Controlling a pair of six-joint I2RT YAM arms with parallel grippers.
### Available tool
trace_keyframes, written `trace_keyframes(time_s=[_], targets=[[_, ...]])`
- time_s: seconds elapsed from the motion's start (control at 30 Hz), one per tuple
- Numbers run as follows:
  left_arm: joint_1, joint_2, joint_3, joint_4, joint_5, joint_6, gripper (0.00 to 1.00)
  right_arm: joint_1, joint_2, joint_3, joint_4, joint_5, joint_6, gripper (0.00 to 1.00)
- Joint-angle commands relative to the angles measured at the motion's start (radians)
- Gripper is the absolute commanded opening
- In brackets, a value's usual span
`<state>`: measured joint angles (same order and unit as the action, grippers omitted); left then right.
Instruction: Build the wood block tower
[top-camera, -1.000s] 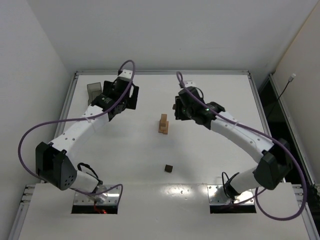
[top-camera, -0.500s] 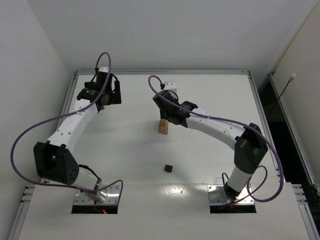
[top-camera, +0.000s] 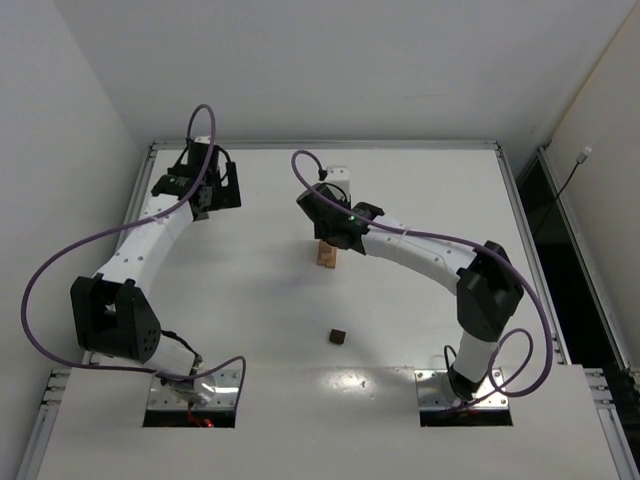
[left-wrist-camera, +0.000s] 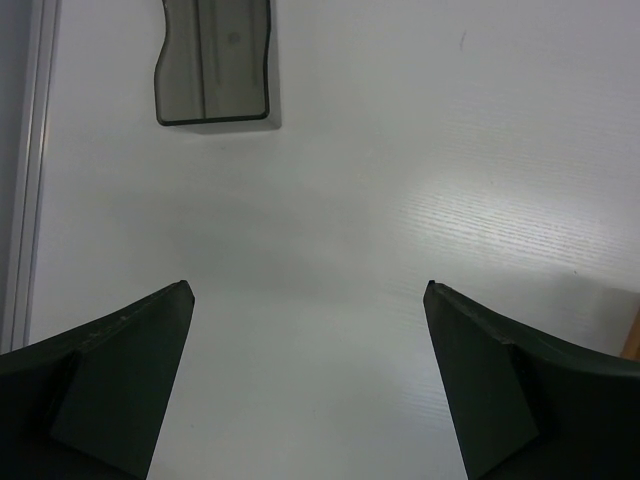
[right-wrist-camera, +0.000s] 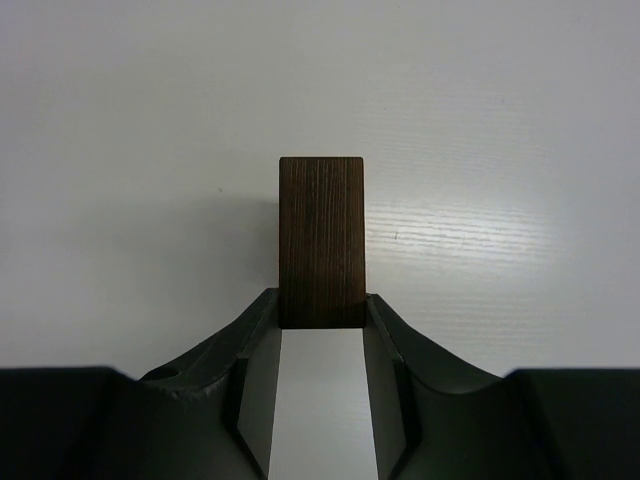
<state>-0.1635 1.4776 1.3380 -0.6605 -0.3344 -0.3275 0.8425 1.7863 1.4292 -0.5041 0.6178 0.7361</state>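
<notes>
Gripping a dark block (right-wrist-camera: 321, 243), the right tool (right-wrist-camera: 321, 318) is clenched on the piece's near end. The block's long axis runs straight out along the fingers, past their tips. Nothing else sits between the jaws.

Position of work: the tower (top-camera: 327, 256) — a short stack of tan pieces — stands near the middle of the surface (top-camera: 420, 200). From above, the right tool hangs just beyond the tower's far side, close to over it, so the tower lies toward the arm bases from the tool. Judgement: the placing move turns on that small offset, and on whether the block goes down upright or flat. The top view is too small to show what the top of the stack offers.

Left tool (left-wrist-camera: 307, 290): released, jaws wide, nothing between them. It is at the far left of the surface, well apart from the tower, with a grey bin (left-wrist-camera: 215, 62) ahead of it. The right arm is plainly the nearer.

Loose item: one small dark cube (top-camera: 338, 337) lies on the surface, nearer the bases than the tower and apart from both tools.

Differences between views: the right wrist view alone shows the grip and the block, but only bare surface beyond it — no tower. The top view alone shows the tower and the tool's bearing to it, yet the arm hides the held block. The bin is clear only in the left wrist view; from above I cannot make it out.
</notes>
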Motion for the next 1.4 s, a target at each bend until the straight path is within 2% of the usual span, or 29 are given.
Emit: trace_keyframes(time_s=[0.0,0.2,0.5,1.37], targets=[[0.016,0.003,0.009,0.015,0.021,-0.019,1.00,0.009,0.013,0.031,-0.010,-0.021,0.066,0.00],[0.035,0.003,0.000,0.015,0.049,-0.019,1.00,0.009,0.039,0.031,-0.019,-0.047,0.075,0.00],[0.044,0.012,0.000,0.024,0.087,-0.028,1.00,0.018,0.100,0.068,-0.019,0.003,0.085,0.00],[0.053,0.021,-0.037,0.042,0.126,-0.028,1.00,0.018,0.139,0.088,-0.027,0.033,0.123,0.00]])
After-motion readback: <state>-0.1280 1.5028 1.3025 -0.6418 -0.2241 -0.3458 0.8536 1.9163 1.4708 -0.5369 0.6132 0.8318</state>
